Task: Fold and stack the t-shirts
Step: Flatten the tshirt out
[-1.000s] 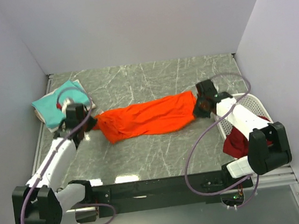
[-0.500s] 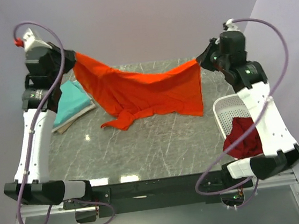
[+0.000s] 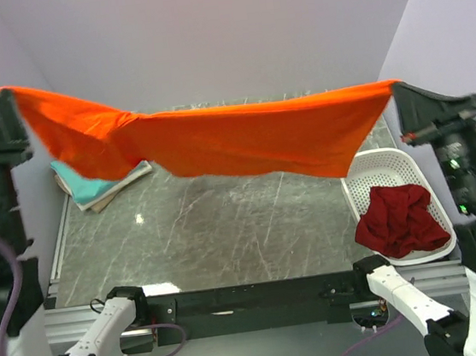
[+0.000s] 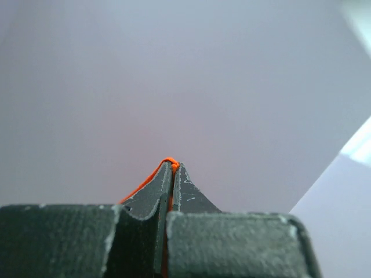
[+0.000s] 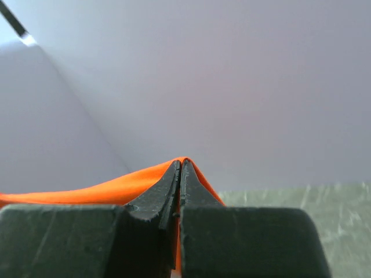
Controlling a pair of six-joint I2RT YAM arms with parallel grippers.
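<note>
Lifted higher and pulled wider than before, the orange t-shirt (image 3: pixel 242 139) hangs stretched between my left gripper (image 4: pixel 173 167) and right gripper (image 5: pixel 180 163), each clamped tight on its edge.

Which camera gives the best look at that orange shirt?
The top external view: the whole orange t-shirt shows, stretched out in the air. Each wrist view catches only a sliver of orange cloth pinched in shut jaws.

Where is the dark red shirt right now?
In the top view, the dark red shirt lies crumpled in the white basket at the right edge of the table.
</note>
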